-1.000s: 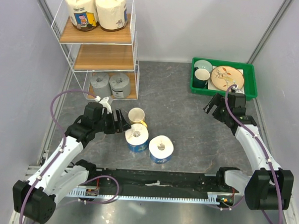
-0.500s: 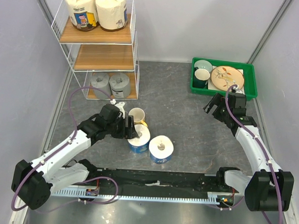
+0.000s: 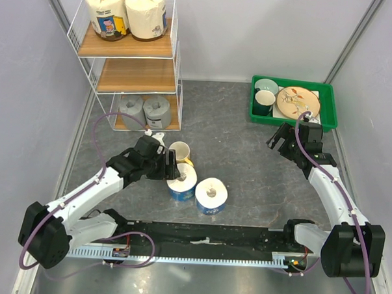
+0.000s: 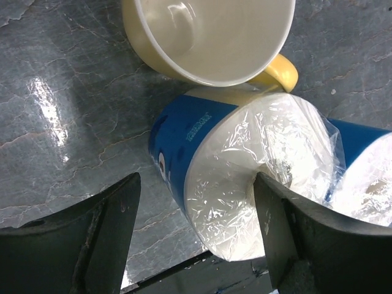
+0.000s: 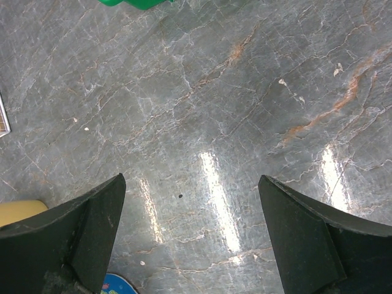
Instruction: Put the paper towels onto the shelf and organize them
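Near table centre, beside yellow mug: straddling left white-and-blue roll with left gripper spread wide; right gripper spread, empty.

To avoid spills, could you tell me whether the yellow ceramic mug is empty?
Empty: the yellow ceramic mug shows only its bare inner wall.
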`<action>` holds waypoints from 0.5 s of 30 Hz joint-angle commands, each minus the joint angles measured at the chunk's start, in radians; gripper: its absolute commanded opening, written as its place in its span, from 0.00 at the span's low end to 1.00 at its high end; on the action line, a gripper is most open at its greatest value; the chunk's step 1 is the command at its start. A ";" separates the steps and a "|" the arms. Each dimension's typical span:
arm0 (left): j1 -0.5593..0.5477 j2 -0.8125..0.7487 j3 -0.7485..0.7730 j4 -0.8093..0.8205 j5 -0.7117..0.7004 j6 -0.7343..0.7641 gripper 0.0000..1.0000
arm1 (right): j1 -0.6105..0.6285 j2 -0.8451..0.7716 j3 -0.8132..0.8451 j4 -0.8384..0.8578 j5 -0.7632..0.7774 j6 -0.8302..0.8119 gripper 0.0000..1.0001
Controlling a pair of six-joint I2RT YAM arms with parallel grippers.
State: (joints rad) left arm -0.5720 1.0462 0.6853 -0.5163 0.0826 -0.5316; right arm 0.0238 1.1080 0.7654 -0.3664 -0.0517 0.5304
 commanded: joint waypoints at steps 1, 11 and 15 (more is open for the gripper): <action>-0.005 0.038 0.010 0.068 -0.003 -0.018 0.80 | -0.004 -0.004 -0.006 0.029 0.009 0.002 0.98; -0.028 0.101 0.020 0.093 0.014 -0.011 0.59 | -0.002 -0.017 -0.011 0.021 0.024 -0.010 0.98; -0.029 0.086 0.023 0.098 0.020 -0.019 0.42 | -0.004 -0.019 -0.005 0.012 0.023 -0.012 0.98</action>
State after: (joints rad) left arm -0.5972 1.1343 0.6876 -0.4465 0.0986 -0.5354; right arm 0.0238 1.1076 0.7593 -0.3641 -0.0448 0.5270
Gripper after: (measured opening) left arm 0.513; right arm 0.982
